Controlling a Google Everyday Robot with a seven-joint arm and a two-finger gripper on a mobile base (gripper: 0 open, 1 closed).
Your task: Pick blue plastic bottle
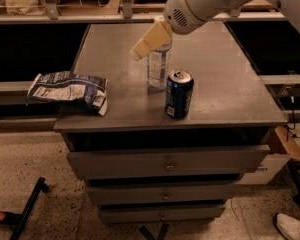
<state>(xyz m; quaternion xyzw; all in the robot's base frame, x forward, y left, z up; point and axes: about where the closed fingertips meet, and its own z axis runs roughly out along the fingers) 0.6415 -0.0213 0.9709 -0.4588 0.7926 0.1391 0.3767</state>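
The blue plastic bottle [158,68] is a clear bottle standing upright near the middle of the grey cabinet top [225,79]. Its cap is hidden behind the gripper. My gripper [151,40] has cream-coloured fingers and hangs from the white arm at the upper right. It sits over the top of the bottle and reaches to its upper left. A dark blue drink can [178,94] with a silver top stands just to the front right of the bottle.
A crumpled chip bag [69,89] lies on the front left corner of the cabinet top and hangs over its edge. Drawers [165,164] run down the cabinet front. A shoe [293,226] and a black stand leg [27,210] are on the floor.
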